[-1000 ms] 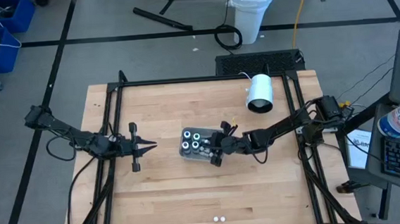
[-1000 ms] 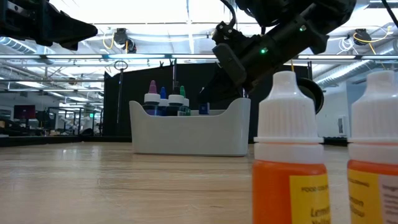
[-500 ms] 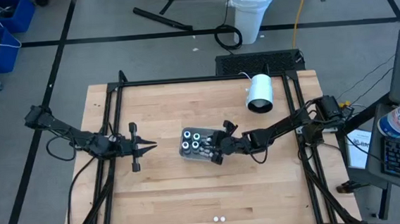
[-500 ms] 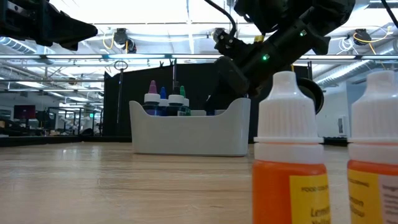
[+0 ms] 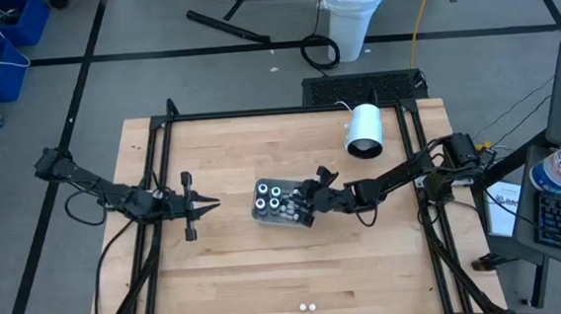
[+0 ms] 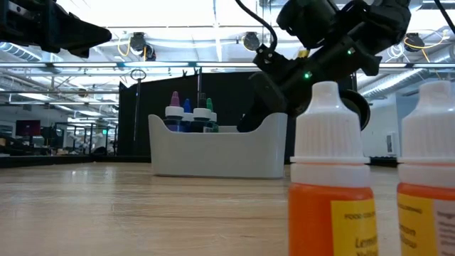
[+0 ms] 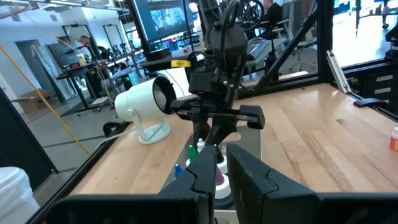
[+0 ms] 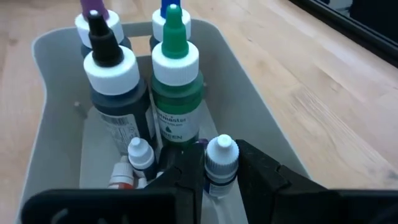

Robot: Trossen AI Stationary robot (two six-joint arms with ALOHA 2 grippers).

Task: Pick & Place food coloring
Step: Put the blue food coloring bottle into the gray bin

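A grey tray (image 5: 265, 215) stands mid-table and holds the food coloring: a black-topped bottle (image 8: 115, 93), a green one (image 8: 176, 81), purple and blue tops behind them, and small white-capped ones (image 8: 140, 155). My right gripper (image 8: 221, 169) reaches into the tray's right end (image 5: 307, 207), shut on one small white-capped bottle (image 8: 221, 154). Two orange bottles (image 6: 330, 192) stand near the table's near edge (image 5: 306, 306). My left gripper (image 5: 205, 206) hangs shut, left of the tray, touching nothing. My right gripper pinches the small bottle's body just under its white cap (image 8: 219, 179) between its two fingers (image 8: 186, 177). The fingers come slanting down from the table's right side. The bottle stands upright inside the tray; the fingers hide its bottom.
A large white cylinder (image 5: 365, 131) lies at the far right of the table. Black frame rails (image 5: 157, 166) run along the table's left and right sides. Bare wood lies between the tray and the near edge.
My right gripper has sunk a little and edged rightward over the tray's right end, still shut on the small bottle, which has gone down among the other bottles.
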